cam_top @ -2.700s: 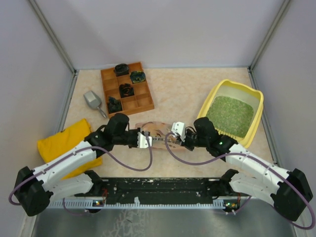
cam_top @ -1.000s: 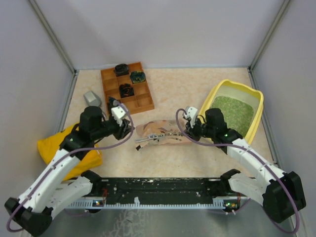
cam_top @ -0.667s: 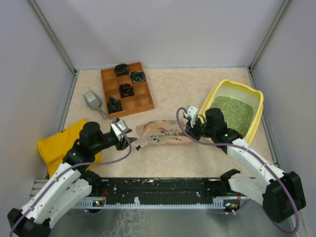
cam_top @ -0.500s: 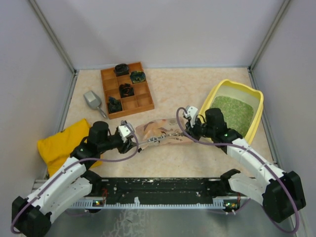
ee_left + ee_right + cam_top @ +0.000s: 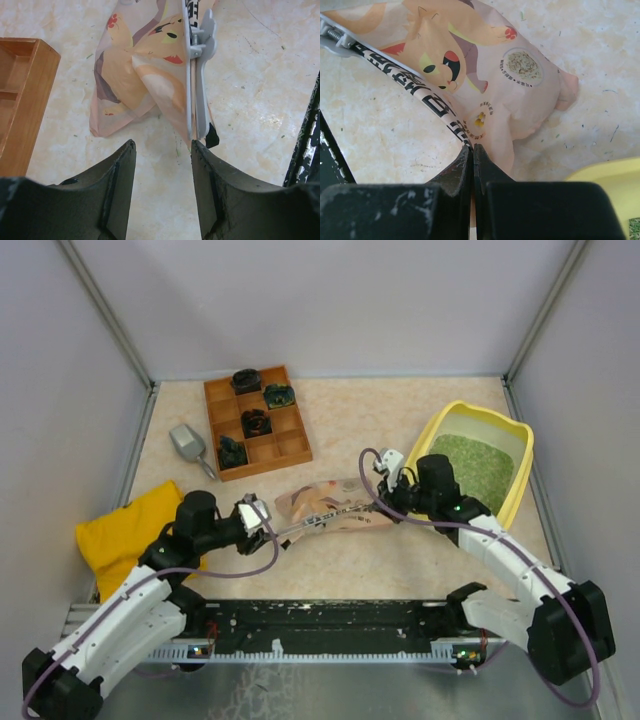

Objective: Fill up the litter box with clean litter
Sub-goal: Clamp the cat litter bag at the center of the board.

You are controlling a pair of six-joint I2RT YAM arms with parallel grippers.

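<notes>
The litter box (image 5: 480, 408) sat on the table to the right of the pouch (image 5: 325, 508), near the pouch's right end. A bed of clean litter (image 5: 480, 465) covered most of its floor, with a pale bare strip left along the back. The filling therefore looked largely done.

The pouch stood with its top edge up off the table, with a grey clip (image 5: 200, 75) clamped along its mouth, so no pouring seemed under way.

The left gripper (image 5: 161, 145) hovered at the pouch's left end. Its fingers (image 5: 120, 175) were spread and grasped nothing, and the clip's tip was just beside one of them.

The right gripper (image 5: 472, 147) was at the pouch's right end with its fingers clenched tight together. Their tips met the printed edge strip, but I could not tell whether any film was pinched between them.

What remained appeared to be minor: topping up the bare strip if a fuller bed was wanted, otherwise leaving the pouch closed and pulling both arms clear. The scoop (image 5: 186, 443), far left of the pouch, lay untouched.
</notes>
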